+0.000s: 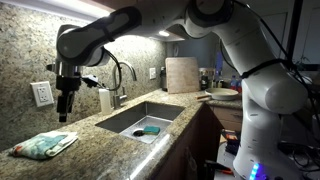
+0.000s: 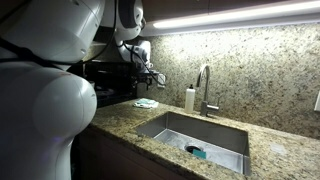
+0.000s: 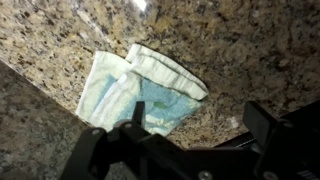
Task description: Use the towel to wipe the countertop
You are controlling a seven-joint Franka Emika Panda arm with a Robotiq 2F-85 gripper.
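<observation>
The towel [image 3: 140, 90] is showing pale mint green with cream bands along its folded edges, at the centre of the wrist view. The surface [image 3: 240, 50] around it is showing speckled brown, tan and black granite, and the backsplash [image 2: 250, 60] is carrying the same speckle. The tool [image 1: 66, 108] is looking black, the arm [image 1: 262, 75] white. The sink [image 1: 135, 120] is gleaming grey, holding a blue thing [image 1: 151, 130].

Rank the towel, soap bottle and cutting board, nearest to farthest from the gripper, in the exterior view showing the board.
1. Towel, on the counter just below the gripper.
2. Soap bottle, by the faucet.
3. Cutting board, leaning at the wall beyond the sink.
</observation>
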